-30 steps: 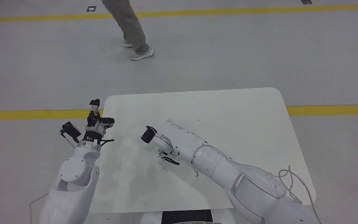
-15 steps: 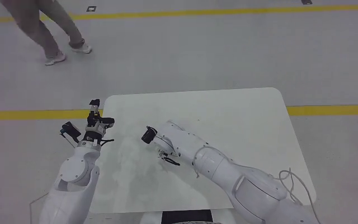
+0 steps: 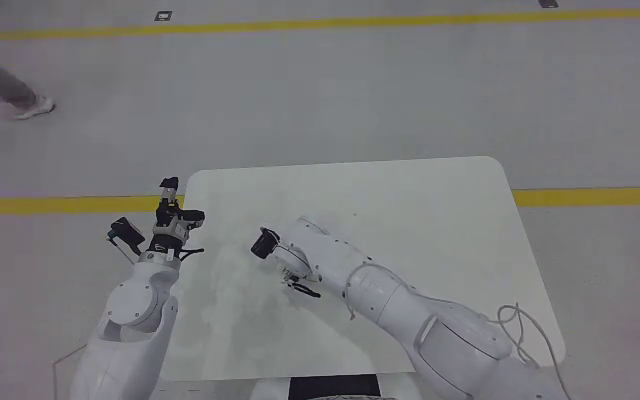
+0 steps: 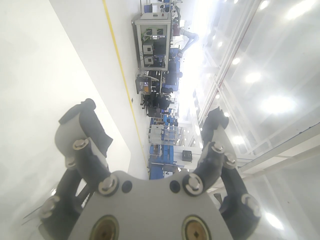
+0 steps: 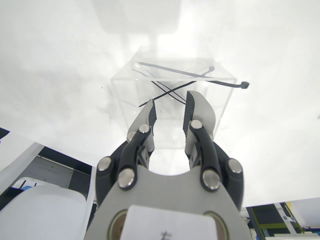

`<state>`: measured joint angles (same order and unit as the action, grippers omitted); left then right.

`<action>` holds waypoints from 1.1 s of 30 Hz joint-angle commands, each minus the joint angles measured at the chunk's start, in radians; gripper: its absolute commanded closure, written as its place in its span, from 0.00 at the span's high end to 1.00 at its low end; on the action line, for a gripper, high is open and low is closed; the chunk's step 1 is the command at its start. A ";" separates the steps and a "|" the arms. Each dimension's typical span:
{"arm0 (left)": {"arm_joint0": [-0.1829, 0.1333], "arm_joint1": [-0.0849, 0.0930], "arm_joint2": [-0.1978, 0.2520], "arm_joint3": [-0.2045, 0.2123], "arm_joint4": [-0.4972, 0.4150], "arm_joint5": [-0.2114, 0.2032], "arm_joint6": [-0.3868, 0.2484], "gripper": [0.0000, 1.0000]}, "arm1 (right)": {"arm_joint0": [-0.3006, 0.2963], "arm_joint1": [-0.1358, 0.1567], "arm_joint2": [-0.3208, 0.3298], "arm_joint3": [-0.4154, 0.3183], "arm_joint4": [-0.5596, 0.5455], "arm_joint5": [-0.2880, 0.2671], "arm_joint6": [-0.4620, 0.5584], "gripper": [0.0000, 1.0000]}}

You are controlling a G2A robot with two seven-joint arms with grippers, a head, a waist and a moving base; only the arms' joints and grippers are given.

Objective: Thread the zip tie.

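Note:
Several black zip ties lie crossed inside a small clear box on the white table. One tie's head sticks out over the box rim. My right gripper hovers open just above the box, nothing between its fingers. From the top view, the right gripper sits over the table's front left part, with its own black cable showing beside it. My left gripper is wide open and holds nothing. It is raised by the table's left edge, well apart from the box.
The table's left edge runs past the left gripper. A loose cable hangs at the table's front right. Bare tabletop stretches to the back and right of the box.
The right arm has edged very slightly toward the table's front left. The left arm has not moved.

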<state>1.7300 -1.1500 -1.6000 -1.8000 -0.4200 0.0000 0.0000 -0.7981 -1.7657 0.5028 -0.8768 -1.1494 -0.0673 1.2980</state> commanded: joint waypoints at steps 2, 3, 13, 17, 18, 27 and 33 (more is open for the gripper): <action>0.000 0.000 0.000 0.000 0.000 0.000 0.000 1.00 | 0.001 -0.004 -0.001 0.005 0.000 0.000 -0.004 0.27; 0.000 0.000 0.000 0.000 0.000 0.000 0.000 1.00 | 0.002 -0.006 -0.001 0.007 -0.001 0.000 -0.006 0.27; 0.000 0.000 0.000 0.000 0.000 0.000 0.000 1.00 | 0.011 -0.026 -0.004 0.044 0.002 0.000 -0.022 0.26; 0.000 0.000 0.000 0.000 0.000 0.000 0.000 1.00 | 0.018 -0.035 -0.005 0.063 0.007 -0.002 -0.028 0.25; 0.000 0.000 0.000 0.000 0.000 0.000 0.000 1.00 | 0.019 -0.037 -0.005 0.068 0.008 -0.003 -0.030 0.25; 0.000 0.000 0.000 0.000 0.000 0.000 0.000 1.00 | 0.030 -0.057 -0.011 0.113 0.010 -0.004 -0.042 0.22; 0.000 0.000 0.000 0.000 0.000 0.000 0.000 1.00 | 0.036 -0.068 -0.011 0.134 0.010 -0.005 -0.046 0.16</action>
<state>1.7300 -1.1500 -1.6000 -1.8000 -0.4200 0.0000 0.0000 -0.7628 -1.8323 0.4914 -0.7448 -1.1396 -0.0723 1.2529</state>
